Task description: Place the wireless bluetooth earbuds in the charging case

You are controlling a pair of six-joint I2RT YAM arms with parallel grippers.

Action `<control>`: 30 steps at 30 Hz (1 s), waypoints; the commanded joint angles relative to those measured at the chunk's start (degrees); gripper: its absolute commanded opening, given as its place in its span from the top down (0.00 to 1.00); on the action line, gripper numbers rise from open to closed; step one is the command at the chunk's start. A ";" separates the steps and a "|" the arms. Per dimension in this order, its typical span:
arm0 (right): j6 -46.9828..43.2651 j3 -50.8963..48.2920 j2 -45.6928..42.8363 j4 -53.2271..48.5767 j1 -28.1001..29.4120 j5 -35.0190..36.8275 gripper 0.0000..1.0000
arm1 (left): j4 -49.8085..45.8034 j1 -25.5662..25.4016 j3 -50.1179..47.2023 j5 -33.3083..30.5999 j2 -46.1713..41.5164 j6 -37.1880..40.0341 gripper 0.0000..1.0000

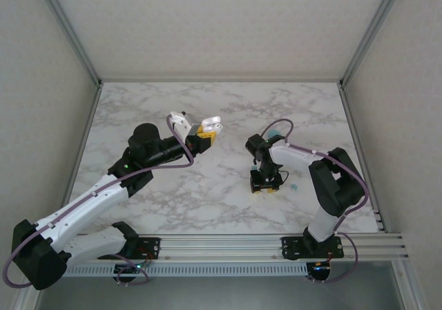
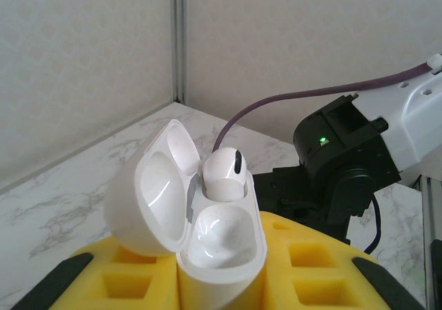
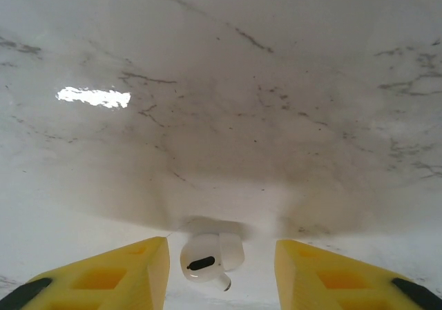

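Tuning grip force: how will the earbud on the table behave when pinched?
The earbud looks glossy and rounded, so it may slip when squeezed. Small, hard shell: probably light and stiff. On the smooth marble table it could skid or roll if nudged.

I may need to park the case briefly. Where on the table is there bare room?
Bare: the table strip along the back wall, and the marble between left gripper and right gripper. Crowded: under the right gripper, where an earbud lies, a teal speck beside it.
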 commanded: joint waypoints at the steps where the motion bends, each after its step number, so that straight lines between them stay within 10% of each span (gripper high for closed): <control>1: -1.22 0.49 1.08 0.17 0.58 0.20 0.59 | 1.07 -0.48 -0.29 -0.37 -0.64 -0.54 0.84; 18: 0.01 -0.10 2.35 -0.02 1.89 0.38 0.71 | 1.08 -0.48 0.68 0.53 0.79 -1.24 0.84; 30: 2.62 7.64 -13.98 -3.87 1.85 2.27 0.73 | 1.46 -0.46 0.09 -0.93 1.55 -0.91 0.84</control>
